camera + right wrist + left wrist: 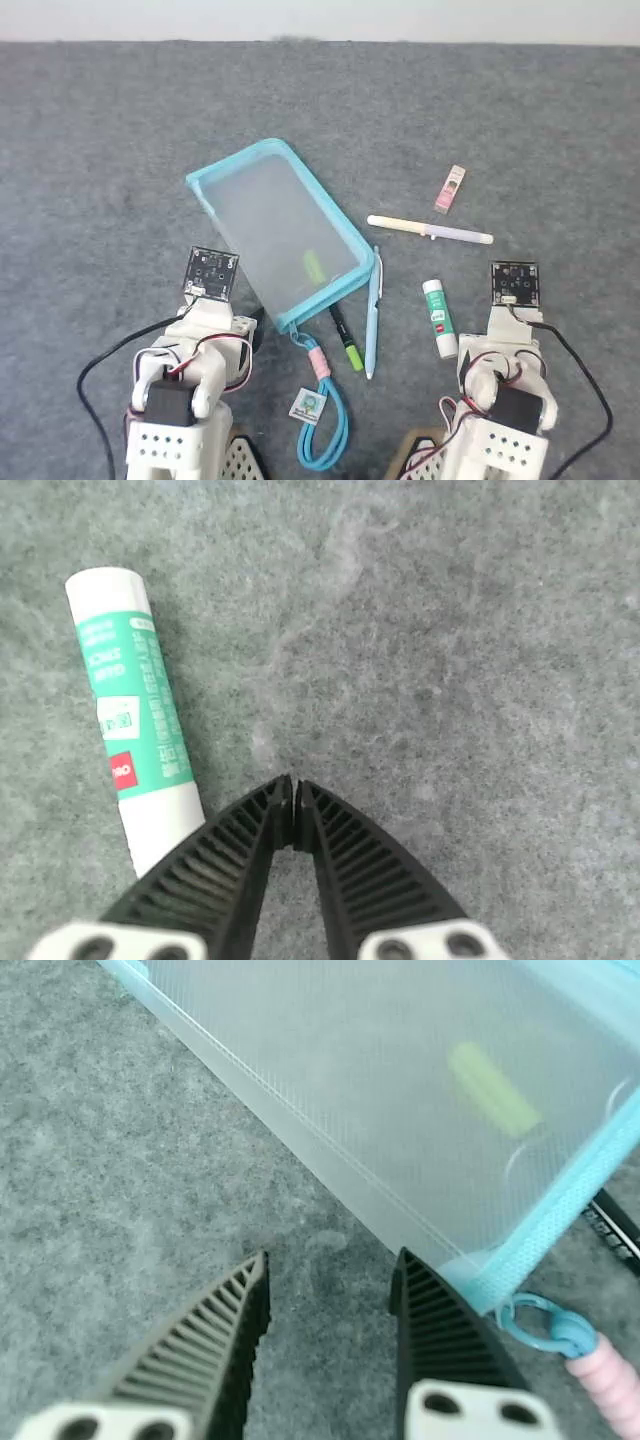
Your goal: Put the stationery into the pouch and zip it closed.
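Observation:
A clear pouch (280,230) with a teal zip border lies tilted in the middle of the grey mat, a green marker cap (314,267) showing through it. Its zip pull (540,1322) carries a pink bead and a blue strap (325,425). My left gripper (330,1282) is open just off the pouch's (400,1090) near corner. A black and green marker (345,338), a light blue pen (373,315), a glue stick (439,318), a yellow and purple pen (430,230) and a pink eraser (450,188) lie outside. My right gripper (293,798) is shut beside the glue stick (135,715).
The grey felt mat (100,150) covers the table to the far edge. Both arm bases stand at the near edge, with black cables (95,370) trailing beside them.

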